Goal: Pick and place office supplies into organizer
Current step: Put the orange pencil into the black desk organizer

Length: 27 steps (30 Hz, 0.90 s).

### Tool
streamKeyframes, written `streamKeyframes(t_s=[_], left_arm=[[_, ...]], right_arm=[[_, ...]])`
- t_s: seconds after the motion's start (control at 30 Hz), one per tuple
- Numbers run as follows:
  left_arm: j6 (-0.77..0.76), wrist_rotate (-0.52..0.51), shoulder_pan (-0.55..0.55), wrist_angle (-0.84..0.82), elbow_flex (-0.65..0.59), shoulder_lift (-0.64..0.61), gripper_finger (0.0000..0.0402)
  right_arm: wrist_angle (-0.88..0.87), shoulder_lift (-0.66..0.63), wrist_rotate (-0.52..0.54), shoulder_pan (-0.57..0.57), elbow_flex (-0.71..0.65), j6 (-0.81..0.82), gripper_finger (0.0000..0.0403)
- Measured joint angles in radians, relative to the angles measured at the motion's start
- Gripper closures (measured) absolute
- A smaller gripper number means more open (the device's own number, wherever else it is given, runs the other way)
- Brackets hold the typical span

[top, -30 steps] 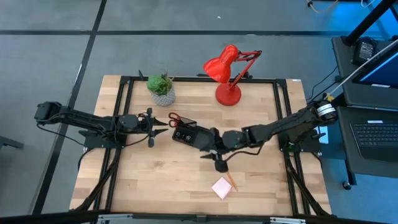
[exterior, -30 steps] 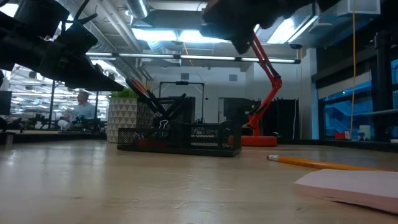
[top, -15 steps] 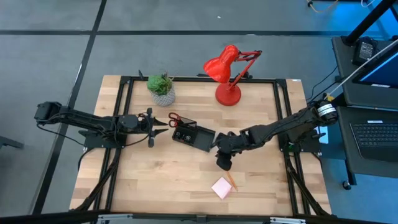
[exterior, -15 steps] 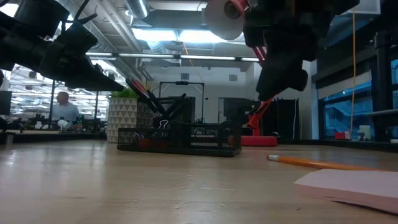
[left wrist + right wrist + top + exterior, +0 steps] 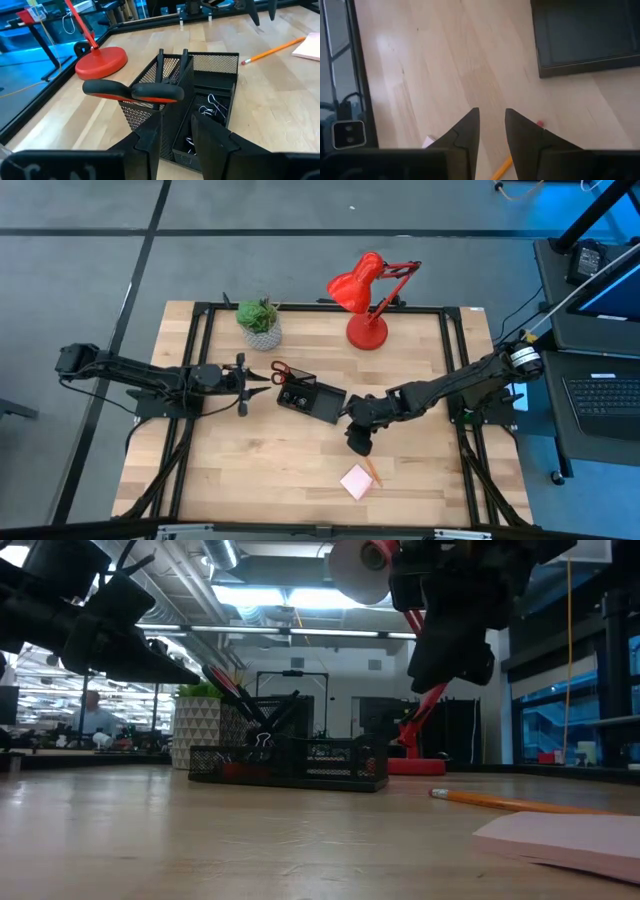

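- Right pincer (image 5: 359, 443): nearly closed, empty; swung off the organizer (image 5: 310, 399) a second ago, now above orange pencil (image 5: 371, 471).
- Left pincer (image 5: 262, 379): narrow gap, empty, unmoved beside scissors (image 5: 281, 370).
- Pink sticky-note pad (image 5: 356, 481): on worktop (image 5: 240, 470), unmoved.

Left gripper (image 5: 262, 379) hovers left of centre, fingers slightly parted; right gripper (image 5: 358, 444) points down at lower centre, fingers slightly parted.

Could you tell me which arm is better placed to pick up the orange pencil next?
The right arm, probably. Its gripper hangs just beside the orange pencil, which shows past its fingers, while the left gripper waits across the organizer.
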Motion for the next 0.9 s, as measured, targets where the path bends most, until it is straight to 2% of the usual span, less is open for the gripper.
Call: streamKeyframes(t_s=[0.1, 0.2, 0.47, 0.57, 0.9], left_arm=[[0.001, 0.0, 0.0, 0.0, 0.0, 0.0, 0.0302], [0.001, 0.0, 0.0, 0.0, 0.0, 0.0, 0.0302], [0.001, 0.0, 0.0, 0.0, 0.0, 0.0, 0.0302], [0.001, 0.0, 0.0, -0.001, 0.0, 0.0, 0.0302], [0.001, 0.0, 0.0, -0.002, 0.0, 0.0, 0.0302]], right_arm=[[0.0, 0.0, 0.0, 0.0, 0.0, 0.038, 0.0304], [0.0, 0.0, 0.0, 0.0, 0.0, 0.077, 0.0283], [-0.001, 0.0, 0.0, 0.0, 0.0, 0.06, 0.0179], [0.007, 0.0, -0.001, 0.0, 0.0, 0.053, 0.0154], [0.129, 0.0, 0.004, -0.009, 0.0, 0.213, 0.0137]])
